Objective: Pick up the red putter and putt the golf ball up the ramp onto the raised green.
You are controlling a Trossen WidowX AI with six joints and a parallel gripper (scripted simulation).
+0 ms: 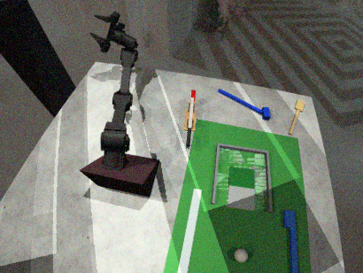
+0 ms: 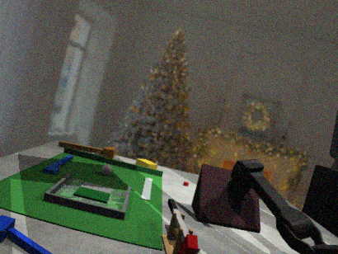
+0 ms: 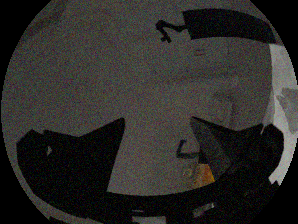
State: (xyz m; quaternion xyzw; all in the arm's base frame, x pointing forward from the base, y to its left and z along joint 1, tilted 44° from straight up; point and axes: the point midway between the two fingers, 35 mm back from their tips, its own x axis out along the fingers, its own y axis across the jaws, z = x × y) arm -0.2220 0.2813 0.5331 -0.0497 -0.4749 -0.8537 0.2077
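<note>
The red putter (image 1: 191, 109) (image 2: 190, 243), with a red head, pale shaft and black grip, lies on a wooden rest at the mat's corner. The pale golf ball (image 1: 241, 255) (image 2: 106, 169) lies on the green mat (image 1: 248, 133) (image 2: 140, 231). A grey-walled frame (image 1: 214, 177) (image 2: 82, 206) surrounds a dark green patch (image 1: 242, 176) (image 2: 91, 194), seemingly the raised green, with a grey sloping-looking piece (image 1: 241, 198) on its ball side. My gripper (image 1: 93, 25) (image 3: 158, 120) is wide open and empty, high above the table's back-left corner, far from the putter.
A blue club (image 1: 243, 103) (image 2: 29, 242) and a tan mallet (image 1: 296, 116) lie beyond the mat. Another blue club (image 1: 292, 241) (image 2: 58, 165) and a white strip (image 1: 190, 230) (image 2: 147, 189) lie on it. A yellow block (image 2: 146, 163) and small red block (image 2: 185, 184) are near its edge.
</note>
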